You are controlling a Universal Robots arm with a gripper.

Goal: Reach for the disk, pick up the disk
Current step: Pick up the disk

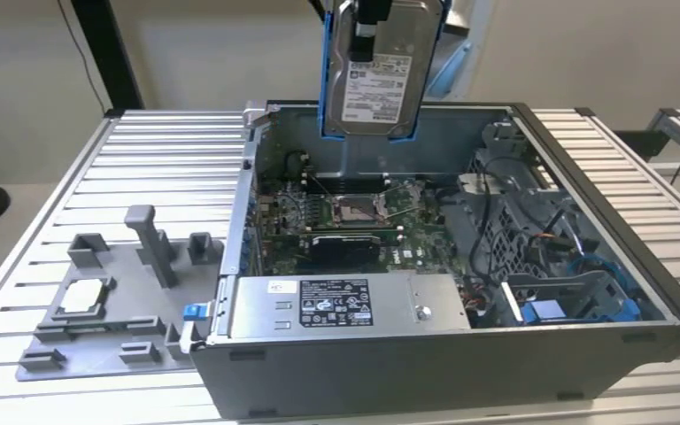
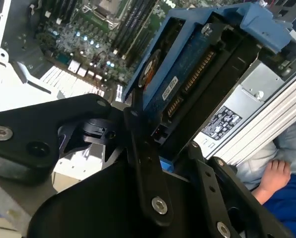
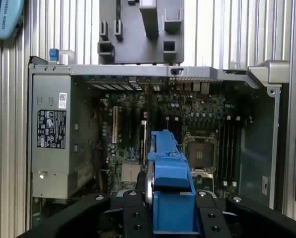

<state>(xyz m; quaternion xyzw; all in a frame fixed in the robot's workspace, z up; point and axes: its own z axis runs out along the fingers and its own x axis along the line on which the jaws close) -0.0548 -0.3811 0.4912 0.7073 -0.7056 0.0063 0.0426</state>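
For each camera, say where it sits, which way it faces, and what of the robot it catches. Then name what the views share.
Exterior view: off the arm, above one corner, looking down into the open computer case; the claw holds the disk above it.
First wrist view: on the arm, looking straight down past the disk at the motherboard.
Second wrist view: on the arm, close and slanted; black claw links, disk.
Shared: the disk.

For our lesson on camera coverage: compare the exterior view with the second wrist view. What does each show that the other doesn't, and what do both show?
Exterior view alone: the grey fixture tray on the slatted table, with the small silver chip lying in it.
Second wrist view alone: the disk's connector underside and a person's hand.
Both: the disk in its blue carrier, held by the gripper above the open computer case, and the power supply.
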